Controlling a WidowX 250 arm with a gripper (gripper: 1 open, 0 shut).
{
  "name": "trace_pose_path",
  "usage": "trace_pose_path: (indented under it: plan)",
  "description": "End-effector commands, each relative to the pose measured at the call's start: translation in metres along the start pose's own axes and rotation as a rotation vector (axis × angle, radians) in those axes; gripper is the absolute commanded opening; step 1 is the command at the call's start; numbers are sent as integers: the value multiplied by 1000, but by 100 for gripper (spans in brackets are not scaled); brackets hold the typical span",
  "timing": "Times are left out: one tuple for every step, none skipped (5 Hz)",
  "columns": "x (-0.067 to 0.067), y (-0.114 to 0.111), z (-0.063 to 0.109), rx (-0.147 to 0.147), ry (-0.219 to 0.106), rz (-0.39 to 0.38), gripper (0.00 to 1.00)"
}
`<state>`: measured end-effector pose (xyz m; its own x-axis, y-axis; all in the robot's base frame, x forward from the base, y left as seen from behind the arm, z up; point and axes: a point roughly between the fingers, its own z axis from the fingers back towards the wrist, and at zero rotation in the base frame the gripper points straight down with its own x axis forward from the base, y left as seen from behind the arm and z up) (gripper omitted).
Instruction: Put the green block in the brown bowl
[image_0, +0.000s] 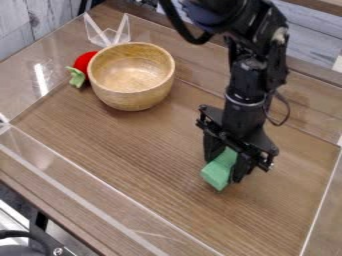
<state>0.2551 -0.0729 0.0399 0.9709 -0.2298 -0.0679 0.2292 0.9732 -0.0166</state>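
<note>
One black gripper (225, 162) grips one light-green block (219, 170), small and elongated, well apart from one round brown bowl (132, 76).

We have here only one camera view, which looks from above and at a slant down on the wooden table (114, 180), near enough that the table fills most of what we see.
</note>
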Motion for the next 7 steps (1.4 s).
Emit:
trace_pose_path:
  plan:
    - [6, 8, 21, -6, -63, -4, 0]
    - [8, 18, 24, -12, -66, -1, 0]
    - [6, 35, 21, -18, -72, -18, 0]
    - [5, 45, 17, -15, -87, -36, 0]
    - [-1, 39, 20, -10, -92, -30, 0]
    - [-8, 31, 21, -8, -96, -28, 0]
    - [-12, 23, 24, -5, -101, -30, 0]
